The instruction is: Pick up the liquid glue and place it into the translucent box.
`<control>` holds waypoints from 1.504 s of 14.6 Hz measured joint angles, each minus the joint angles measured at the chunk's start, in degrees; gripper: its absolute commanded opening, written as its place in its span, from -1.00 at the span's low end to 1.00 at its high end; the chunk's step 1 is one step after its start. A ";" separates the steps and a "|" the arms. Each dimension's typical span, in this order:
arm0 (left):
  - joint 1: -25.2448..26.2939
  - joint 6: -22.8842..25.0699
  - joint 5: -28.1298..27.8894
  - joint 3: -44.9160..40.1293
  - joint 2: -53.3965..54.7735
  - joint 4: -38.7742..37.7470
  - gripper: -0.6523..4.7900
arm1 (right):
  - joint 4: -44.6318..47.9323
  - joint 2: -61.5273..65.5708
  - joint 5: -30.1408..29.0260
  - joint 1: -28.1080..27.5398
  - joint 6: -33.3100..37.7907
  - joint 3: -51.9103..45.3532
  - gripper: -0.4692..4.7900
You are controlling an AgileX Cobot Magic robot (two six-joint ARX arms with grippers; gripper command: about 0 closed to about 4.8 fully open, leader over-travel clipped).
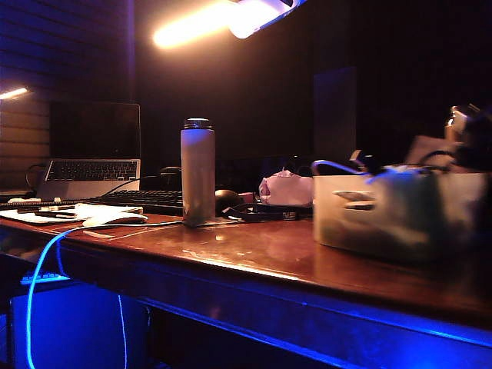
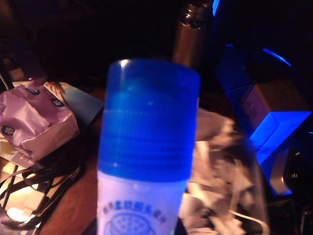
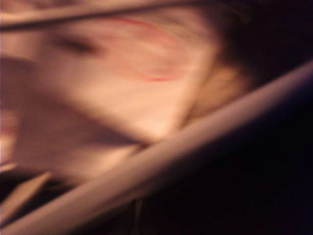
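Filling the left wrist view, the liquid glue [image 2: 146, 147] appears held by the unseen left end effector above the translucent box [image 1: 400, 211] on the surface, so lowering and release seem next; the right end effector is shut on nothing.

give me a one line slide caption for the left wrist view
Liquid glue, blue cap up, fills the left wrist view, with the metal flask behind.

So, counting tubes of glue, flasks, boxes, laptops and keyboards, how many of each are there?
Liquid glue: 1, gripped by the left gripper, fingers unseen
Metal flask: 2
Translucent box: 1
Laptop: 1
Keyboard: 1
Total: 6
Right gripper: its view is too blurred to place it.
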 measured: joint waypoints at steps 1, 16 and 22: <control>0.00 0.00 0.00 0.00 0.00 -0.02 -0.32 | 1.92 0.00 -0.44 1.18 0.00 0.04 -0.83; -7.93 -5.86 2.95 0.04 16.81 12.39 -0.31 | -6.34 -26.18 2.93 -4.24 4.42 20.24 -0.83; -7.89 -6.60 2.47 -0.02 23.10 15.08 -0.17 | -6.93 -27.12 -0.33 -4.20 4.46 22.03 -0.83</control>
